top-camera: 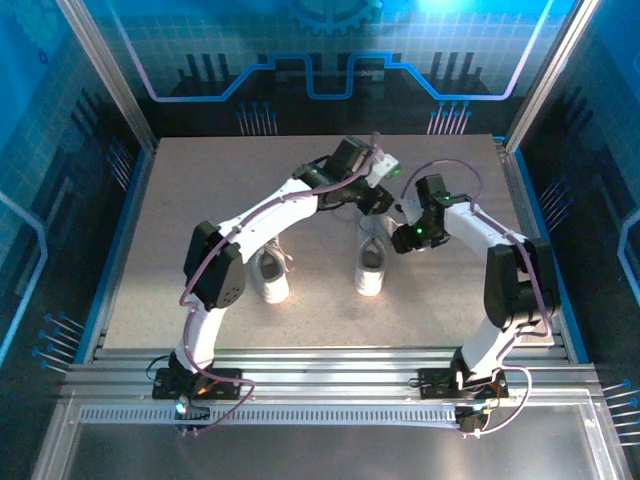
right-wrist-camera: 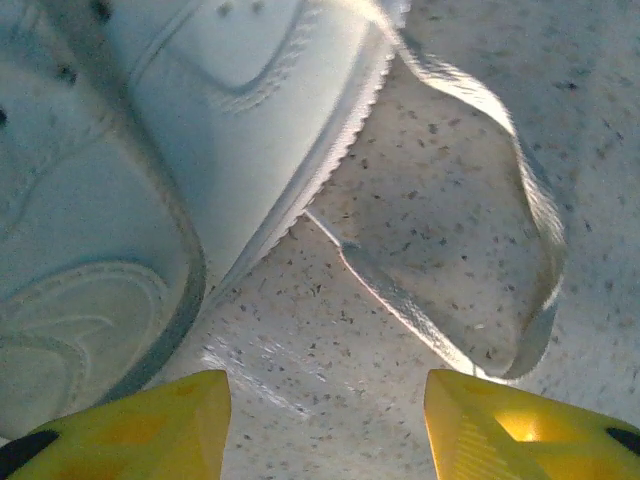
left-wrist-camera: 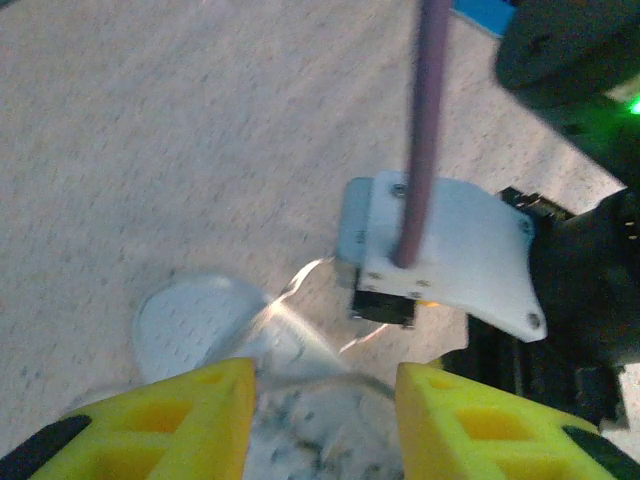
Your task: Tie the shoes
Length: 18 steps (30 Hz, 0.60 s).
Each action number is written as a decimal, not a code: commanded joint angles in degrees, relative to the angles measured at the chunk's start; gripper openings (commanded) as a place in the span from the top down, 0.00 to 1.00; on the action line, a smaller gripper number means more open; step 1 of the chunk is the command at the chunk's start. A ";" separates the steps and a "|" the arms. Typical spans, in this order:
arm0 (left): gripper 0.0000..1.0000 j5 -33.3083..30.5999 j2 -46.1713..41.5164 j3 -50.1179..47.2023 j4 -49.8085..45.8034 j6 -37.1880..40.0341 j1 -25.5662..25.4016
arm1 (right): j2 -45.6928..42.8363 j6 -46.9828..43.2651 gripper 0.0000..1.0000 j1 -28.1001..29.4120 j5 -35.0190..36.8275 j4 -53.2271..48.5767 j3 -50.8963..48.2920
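Two white sneakers stand side by side mid-table, the left shoe (top-camera: 268, 276) and the right shoe (top-camera: 372, 265). My left gripper (top-camera: 384, 201) hangs over the far end of the right shoe. In the left wrist view it (left-wrist-camera: 325, 420) is open, with a blurred white part of the shoe (left-wrist-camera: 320, 425) between its yellow fingers (left-wrist-camera: 190, 420). A thin lace (left-wrist-camera: 300, 278) runs toward the right arm's white wrist plate (left-wrist-camera: 450, 250). My right gripper (top-camera: 403, 237) is low beside that shoe and open (right-wrist-camera: 325, 430) over bare table. The shoe's side (right-wrist-camera: 180, 150) lies up-left of it, and a flat lace loop (right-wrist-camera: 530, 210) curves on the right.
The grey speckled tabletop (top-camera: 180, 200) has free room on the left and at the back. Metal frame posts and blue walls (top-camera: 60, 150) enclose it. Rails (top-camera: 320, 365) run along the near edge by the arm bases.
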 commanded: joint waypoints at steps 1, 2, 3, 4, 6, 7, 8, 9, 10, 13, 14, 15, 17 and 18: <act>0.59 3.97 -3.78 -3.75 0.71 -2.56 1.80 | 1.46 -12.51 0.47 0.52 3.20 -0.04 2.37; 0.59 4.21 -4.23 -4.31 0.46 -2.58 2.06 | 1.88 -13.74 0.47 0.40 3.02 0.35 2.56; 0.59 4.32 -4.70 -5.10 0.30 -2.45 2.33 | 2.52 -15.10 0.47 0.37 2.57 0.37 3.02; 0.59 4.33 -5.12 -5.71 0.09 -2.25 2.55 | 3.20 -16.22 0.47 0.31 2.04 0.24 3.46; 0.59 4.33 -6.07 -7.03 0.01 -1.83 2.86 | 4.86 -18.05 0.47 0.33 1.65 -0.08 4.59; 0.60 4.33 -6.43 -7.77 0.07 -1.67 3.04 | 5.86 -18.88 0.48 0.33 1.44 -0.65 5.36; 0.60 4.33 -6.71 -8.19 0.07 -1.62 3.17 | 6.70 -19.48 0.48 0.29 1.31 -1.02 6.00; 0.60 4.42 -6.97 -8.63 0.07 -1.41 3.21 | 7.59 -19.95 0.48 0.29 1.05 -1.36 6.57; 0.60 4.50 -7.19 -8.97 -0.01 -1.24 3.37 | 8.35 -20.40 0.49 0.29 0.86 -1.66 7.07; 0.60 4.36 -7.70 -9.72 -0.35 -0.77 3.52 | 10.26 -20.83 0.50 0.29 2.25 -1.91 7.67; 0.60 4.39 -7.89 -10.00 -0.44 -0.64 3.68 | 10.92 -20.99 0.50 0.29 2.72 -2.18 7.63; 0.60 4.29 -8.12 -10.35 -0.45 -0.55 3.72 | 11.43 -21.09 0.50 0.31 3.35 -2.21 7.46; 0.60 4.09 -8.51 -11.00 -0.37 -0.27 3.70 | 12.61 -21.25 0.50 0.20 4.56 -2.76 7.07; 0.60 4.07 -8.71 -11.36 -0.28 -0.21 3.75 | 13.27 -21.37 0.51 0.11 4.99 -3.31 7.06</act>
